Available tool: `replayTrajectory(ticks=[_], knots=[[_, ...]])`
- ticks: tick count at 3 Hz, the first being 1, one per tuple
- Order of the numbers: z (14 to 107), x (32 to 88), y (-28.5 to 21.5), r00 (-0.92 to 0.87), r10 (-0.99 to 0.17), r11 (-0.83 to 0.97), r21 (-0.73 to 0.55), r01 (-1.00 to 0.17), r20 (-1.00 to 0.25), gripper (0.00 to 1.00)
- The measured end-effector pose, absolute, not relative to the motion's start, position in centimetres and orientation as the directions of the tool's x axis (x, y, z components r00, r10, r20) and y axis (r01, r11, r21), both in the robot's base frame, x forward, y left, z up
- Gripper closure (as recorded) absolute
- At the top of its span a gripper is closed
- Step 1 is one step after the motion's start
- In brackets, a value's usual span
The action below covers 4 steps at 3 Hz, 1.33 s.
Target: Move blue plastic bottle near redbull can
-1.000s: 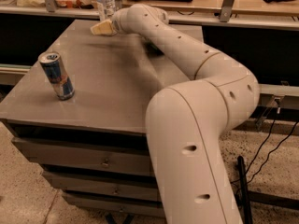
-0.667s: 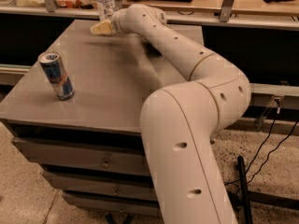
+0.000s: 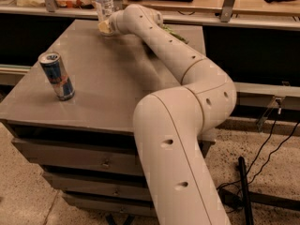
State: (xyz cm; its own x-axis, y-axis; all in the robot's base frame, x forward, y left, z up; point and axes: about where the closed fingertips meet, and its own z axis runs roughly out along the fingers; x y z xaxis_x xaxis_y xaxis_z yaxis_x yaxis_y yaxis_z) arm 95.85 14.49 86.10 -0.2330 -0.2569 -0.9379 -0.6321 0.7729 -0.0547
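Grey table [image 3: 117, 74], stacked drawers [image 3: 70, 156] beneath. Green bag [image 3: 174, 33] at the far edge, just right of the gripper [image 3: 104, 27], partly hidden. Black cables [image 3: 274, 144] trail over speckled floor [image 3: 28, 191], right side. Bench [image 3: 262, 18] behind with metal posts [image 3: 228, 1].

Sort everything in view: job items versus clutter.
Job: blue plastic bottle at the far edge of the table; redbull can near the front left; tool at the bottle's base.
Clutter: green bag behind the arm; black cable at lower right.
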Motion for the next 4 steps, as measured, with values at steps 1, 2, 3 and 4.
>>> replayTrajectory(ticks=[1,2,3,4], knots=[[86.2,95.9,14.5,-0.231,-0.267,0.763,-0.059,-0.644,-0.935,0.72],[88.1,94.5,13.4,-0.21,-0.277,0.75,-0.075,-0.657,-0.938,0.99],[91.4,88.7,11.2,-0.219,-0.256,0.716,-0.032,-0.697,-0.942,1.0],[92.3,83.0,9.9,-0.218,-0.259,0.66,-0.008,-0.751,-0.941,1.0]])
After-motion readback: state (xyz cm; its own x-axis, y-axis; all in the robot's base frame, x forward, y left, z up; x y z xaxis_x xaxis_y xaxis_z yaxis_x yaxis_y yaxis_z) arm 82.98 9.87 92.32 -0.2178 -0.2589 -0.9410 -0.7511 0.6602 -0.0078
